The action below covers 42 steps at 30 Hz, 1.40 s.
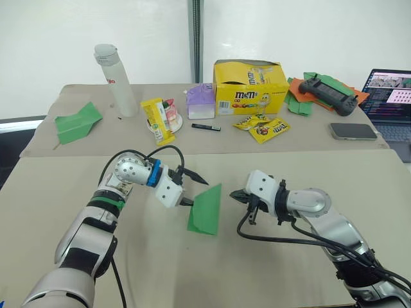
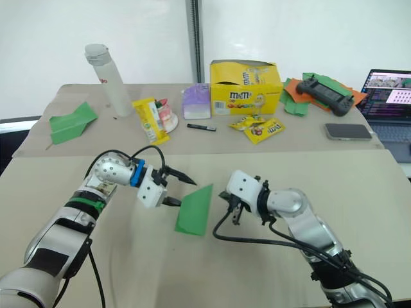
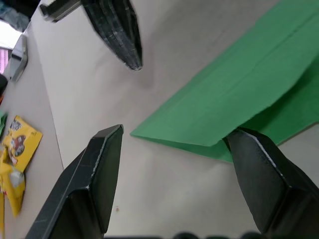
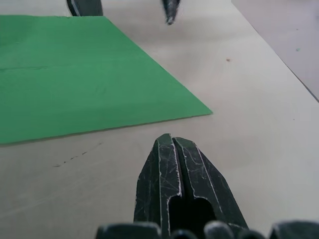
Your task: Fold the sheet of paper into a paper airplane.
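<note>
Beige table (image 1: 270, 269) before a white wall. At near centre, the sheet of paper (image 1: 207, 210): bright green, folded to a layered, pointed wedge with creases showing; partly done, wings and final shaping judged still ahead. Left gripper (image 1: 192, 190) spread wide at its left edge, one finger touching. Right gripper (image 1: 235, 194) closed, empty, just beside the paper.

Both eye views look forward and down from the head over the whole table (image 1: 270, 256), while each wrist view sits close above its near middle, sharing the sheet of paper (image 4: 75, 74) from opposite sides.
</note>
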Tool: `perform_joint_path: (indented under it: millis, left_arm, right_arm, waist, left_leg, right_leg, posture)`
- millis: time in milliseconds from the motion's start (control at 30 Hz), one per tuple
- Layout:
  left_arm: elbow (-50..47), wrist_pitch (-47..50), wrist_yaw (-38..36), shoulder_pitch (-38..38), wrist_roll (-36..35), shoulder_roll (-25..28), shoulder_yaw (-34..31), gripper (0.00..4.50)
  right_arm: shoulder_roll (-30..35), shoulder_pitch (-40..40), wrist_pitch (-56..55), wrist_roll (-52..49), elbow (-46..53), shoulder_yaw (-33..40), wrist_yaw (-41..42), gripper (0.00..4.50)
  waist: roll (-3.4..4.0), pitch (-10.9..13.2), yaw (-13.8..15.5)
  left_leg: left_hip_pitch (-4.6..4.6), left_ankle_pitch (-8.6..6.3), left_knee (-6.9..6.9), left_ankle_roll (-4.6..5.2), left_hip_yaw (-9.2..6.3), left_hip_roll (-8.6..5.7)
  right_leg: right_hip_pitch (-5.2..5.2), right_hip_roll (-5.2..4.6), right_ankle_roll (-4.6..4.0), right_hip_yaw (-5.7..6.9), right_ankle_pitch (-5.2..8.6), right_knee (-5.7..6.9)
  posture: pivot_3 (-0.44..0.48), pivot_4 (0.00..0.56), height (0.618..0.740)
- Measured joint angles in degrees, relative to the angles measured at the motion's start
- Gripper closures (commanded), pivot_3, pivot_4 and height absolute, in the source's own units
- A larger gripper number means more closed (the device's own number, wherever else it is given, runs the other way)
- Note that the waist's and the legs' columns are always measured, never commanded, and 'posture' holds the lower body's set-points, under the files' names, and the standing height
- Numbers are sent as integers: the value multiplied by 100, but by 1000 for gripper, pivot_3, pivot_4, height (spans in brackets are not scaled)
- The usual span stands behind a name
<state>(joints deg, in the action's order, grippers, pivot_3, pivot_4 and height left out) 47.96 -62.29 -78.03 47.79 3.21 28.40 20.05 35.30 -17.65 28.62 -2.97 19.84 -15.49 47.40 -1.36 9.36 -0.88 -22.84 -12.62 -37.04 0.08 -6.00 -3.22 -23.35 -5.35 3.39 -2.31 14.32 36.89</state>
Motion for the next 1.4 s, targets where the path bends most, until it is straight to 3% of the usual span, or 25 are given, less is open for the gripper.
perform_joint_path:
  millis: [367,467,667,800,933,1033,1167,1400]
  left_arm:
    - [342,-755,990,228,1040,46,399,4486]
    - [-226,-448,1116,211,1092,237,409,4486]
    - [-1948,1485,1481,-439,1293,702,147,4486]
    - [-3665,4217,1516,-1268,1566,990,-338,4486]
    - [-5666,7737,1350,-2103,1785,642,-678,4486]
    - [-6436,9453,1311,-2141,1844,375,-635,4486]
    - [-6959,10921,1391,-2144,1775,54,-324,4486]
    - [-7376,12010,1386,-2142,970,141,-268,2256]
  right_arm:
    - [211,66,74,111,93,66,-129,4500]
    - [211,21,72,112,46,71,-154,4500]
    - [187,-294,-12,161,-243,211,-279,4500]
    - [96,-612,-220,229,-542,303,-458,4500]
    - [22,-834,-436,292,-858,356,-559,4500]
    - [-17,-846,-515,299,-932,350,-578,4500]
    - [-101,-846,-528,337,-955,342,-611,4500]
    - [-141,-846,-548,351,-969,338,-618,4500]
  waist:
    - [-3,2,-2]
    - [-4,2,-4]
    - [-3,2,-31]
    - [0,3,-112]
    - [1,5,-131]
    - [2,5,-120]
    - [2,4,-138]
    - [2,4,-137]
  left_leg:
    - [-2,0,-15,0,7,2]
    - [-3,0,-15,0,6,2]
    - [-1,0,-16,0,1,4]
    - [-1,0,-16,0,1,7]
    - [-4,0,-19,1,3,5]
    - [0,0,-21,1,5,7]
    - [2,0,-21,1,2,9]
    - [4,0,-20,1,-12,10]
  right_leg:
    - [0,4,1,3,1,13]
    - [0,4,1,2,1,14]
    - [-1,7,1,0,1,19]
    - [-3,9,2,-1,1,23]
    - [-1,8,5,1,3,22]
    - [4,9,4,5,3,25]
    - [6,10,4,3,3,25]
    - [4,8,2,-5,2,24]
  posture:
    - [0,150,740]
    - [0,150,740]
    - [0,150,740]
    - [0,150,740]
    - [0,150,740]
    - [0,150,740]
    - [0,150,740]
    - [0,150,740]
